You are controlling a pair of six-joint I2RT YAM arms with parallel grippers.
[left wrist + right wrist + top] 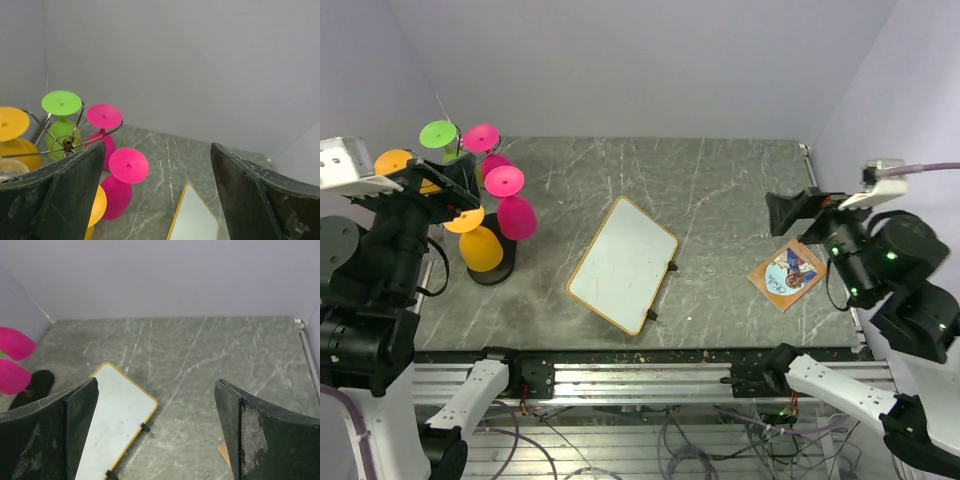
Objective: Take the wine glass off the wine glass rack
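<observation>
– Jaws spread wide, why?
– Both sets are empty. The left gripper (157, 150) hovers beside the wine glass rack (66, 145) at far left, open but not lined up with a hanging pink wine glass (128, 165). The right gripper (156, 385) waits well apart.

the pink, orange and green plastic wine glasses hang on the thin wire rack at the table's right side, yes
No, the thin wire rack with the plastic wine glasses stands at the left of the table, as the top external view shows.
</observation>
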